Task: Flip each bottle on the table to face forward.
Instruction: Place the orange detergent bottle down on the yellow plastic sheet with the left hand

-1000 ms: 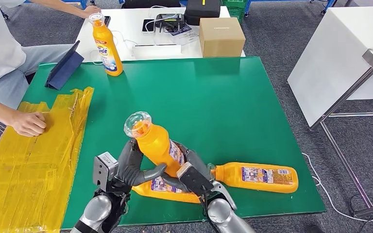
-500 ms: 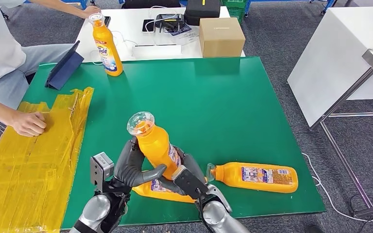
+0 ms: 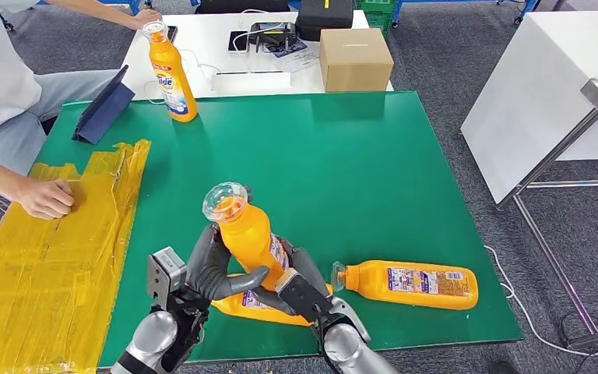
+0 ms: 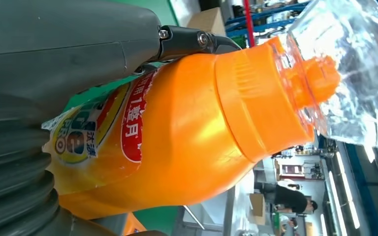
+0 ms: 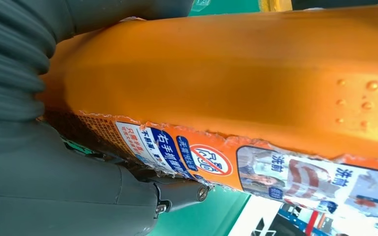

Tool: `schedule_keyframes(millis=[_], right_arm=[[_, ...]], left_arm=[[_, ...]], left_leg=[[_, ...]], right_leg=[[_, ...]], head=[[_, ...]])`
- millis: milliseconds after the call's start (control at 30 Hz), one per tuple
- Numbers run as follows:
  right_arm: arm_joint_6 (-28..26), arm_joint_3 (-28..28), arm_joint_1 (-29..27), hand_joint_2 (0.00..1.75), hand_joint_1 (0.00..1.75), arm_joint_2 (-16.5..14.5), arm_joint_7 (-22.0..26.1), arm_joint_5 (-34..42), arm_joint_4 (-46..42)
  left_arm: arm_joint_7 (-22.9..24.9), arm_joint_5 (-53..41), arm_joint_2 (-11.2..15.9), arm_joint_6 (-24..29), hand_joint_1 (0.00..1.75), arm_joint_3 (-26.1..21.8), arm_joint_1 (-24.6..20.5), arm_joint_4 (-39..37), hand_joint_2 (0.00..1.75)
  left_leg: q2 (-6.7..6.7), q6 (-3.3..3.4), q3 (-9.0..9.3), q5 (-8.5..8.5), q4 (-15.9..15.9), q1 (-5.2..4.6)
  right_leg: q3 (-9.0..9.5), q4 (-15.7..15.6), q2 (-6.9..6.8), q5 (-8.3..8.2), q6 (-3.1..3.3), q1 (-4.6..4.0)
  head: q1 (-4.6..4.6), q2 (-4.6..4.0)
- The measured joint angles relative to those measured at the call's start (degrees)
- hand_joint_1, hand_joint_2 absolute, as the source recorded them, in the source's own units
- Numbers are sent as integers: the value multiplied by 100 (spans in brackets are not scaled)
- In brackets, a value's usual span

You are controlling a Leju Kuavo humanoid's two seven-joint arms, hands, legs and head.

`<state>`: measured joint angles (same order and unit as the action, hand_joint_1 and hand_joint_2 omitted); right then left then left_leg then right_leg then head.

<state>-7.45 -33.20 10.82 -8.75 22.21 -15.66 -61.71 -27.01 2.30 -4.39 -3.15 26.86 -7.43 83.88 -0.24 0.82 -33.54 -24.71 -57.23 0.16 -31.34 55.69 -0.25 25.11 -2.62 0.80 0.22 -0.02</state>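
Note:
An orange bottle (image 3: 247,236) with a clear cap stands tilted near the green table's front edge, gripped from both sides by my left hand (image 3: 210,269) and right hand (image 3: 305,290). The left wrist view shows the bottle's (image 4: 187,132) front label and clear cap close up. The right wrist view shows the bottle's (image 5: 256,88) back label. A second orange bottle (image 3: 269,308) lies flat beneath the hands. A third orange bottle (image 3: 409,284) lies on its side to the right, back label up. A fourth orange bottle (image 3: 169,74) stands upright at the far left corner.
The green table (image 3: 342,171) has yellow tape sheets (image 3: 54,257) on its left part. A person's fist (image 3: 45,198) rests there. A dark tablet (image 3: 103,107) leans at the far left. Behind stands a white table with a cardboard box (image 3: 354,58).
The held bottle and both hands have stayed in nearly the same place. The other bottles have not moved.

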Motion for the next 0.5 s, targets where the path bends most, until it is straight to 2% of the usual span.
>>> schedule_keyframes(millis=[333, 367, 400, 467, 500], right_arm=[[-39, -110, -190, 175, 175, 56, 152, -136, -391], [-39, -119, -197, 175, 175, 62, 152, -140, -403], [-38, -129, -203, 175, 175, 66, 153, -147, -411], [-35, -149, -207, 175, 175, 72, 152, -161, -418], [-35, -157, -207, 175, 175, 74, 152, -167, -421]], left_arm=[[-38, -101, 11, 79, 0, 11, -17, -19, 175], [-39, -96, 11, 79, 10, 11, -18, -19, 175], [-41, -78, 11, 79, 33, 11, -18, -19, 175], [-40, -17, 11, 77, 112, 11, -17, -19, 175], [-38, 18, 10, 75, 146, 11, -16, -19, 175]], left_leg=[[1, 0, -3, 0, 0, 0], [1, 0, -3, 0, 0, 0], [1, 0, -3, 0, 0, 0], [0, 0, -3, 0, 0, 0], [0, 0, -3, 0, 0, 0]], right_leg=[[-4, 0, 0, 0, 0, 0], [-4, 0, 0, 0, 0, 0], [-4, 0, 0, 0, 0, 0], [-3, 0, 0, 0, 0, 0], [-3, 0, 0, 0, 0, 0]], head=[[0, 0], [1, 0], [1, 0], [1, 0], [1, 0]])
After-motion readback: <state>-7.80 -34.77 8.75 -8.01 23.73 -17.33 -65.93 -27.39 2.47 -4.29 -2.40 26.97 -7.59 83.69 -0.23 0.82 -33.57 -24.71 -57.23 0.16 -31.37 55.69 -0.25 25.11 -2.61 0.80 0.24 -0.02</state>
